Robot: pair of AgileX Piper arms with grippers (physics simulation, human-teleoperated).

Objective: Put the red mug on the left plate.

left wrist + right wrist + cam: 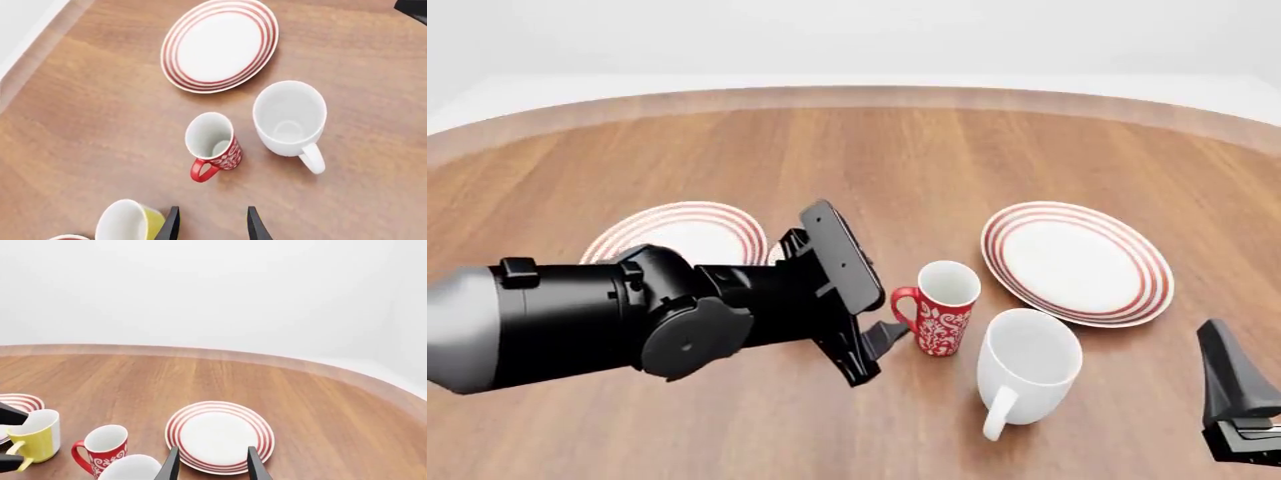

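The red mug (941, 318) stands upright on the wooden surface (961, 160), between the two red-ringed plates, with the white mug (1025, 368) just beside it and the right-hand plate (1077, 261) beyond. The left plate (678, 234) lies on the far side of the left arm, partly hidden by it in the front view. The left pincer (213, 225) has its fingers spread and holds nothing; it sits near the red mug on the handle side, not yet touching it. The right pincer (212, 464) is also spread and empty, well away at the surface's near right edge.

The main risk, as I judge it, is crowding. The yellow mug (130, 221) sits just beside one left finger, and the white mug is close on the red mug's other side, so a wide approach could nudge either one. The red mug is tall and slim, so a push high on its wall or against the handle could tip it or spin it before the fingers close. A grip on the handle alone could let it swing. The other ringed plate looks identical, so the mug could be carried to the wrong one.
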